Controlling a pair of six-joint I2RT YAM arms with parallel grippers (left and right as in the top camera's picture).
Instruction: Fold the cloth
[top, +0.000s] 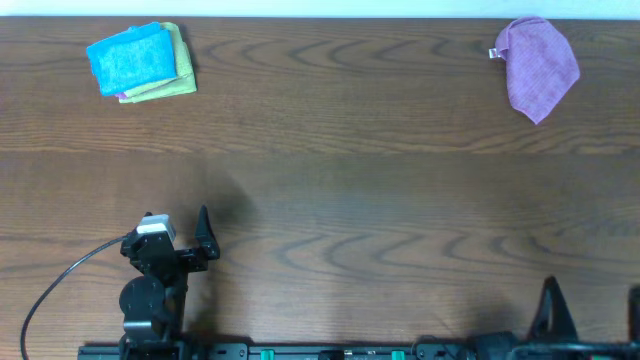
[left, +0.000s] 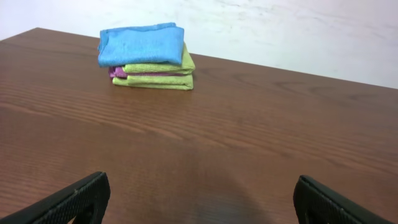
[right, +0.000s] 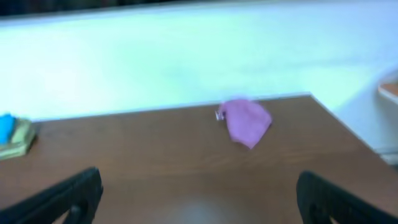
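Surface: wood table (top: 340, 190), white wall (left: 298, 31).
Edges: cloth (top: 128, 58) far-left corner; purple cloth (top: 540, 65) far-right.
Claws: L gripper (left: 199, 190), R gripper (right: 196, 186) released.

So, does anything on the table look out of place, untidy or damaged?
Only the purple cloth at the far right corner: it lies loose and rumpled, unfolded, alone. At the far left the blue cloth sits folded on the lime-green cloth, turned slightly askew to it. Nothing looks spilled or damaged.

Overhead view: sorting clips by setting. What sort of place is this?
Likely a robot lab bench: wooden table by a white wall, left gripper and right gripper at its edge, blue cloth, purple cloth.
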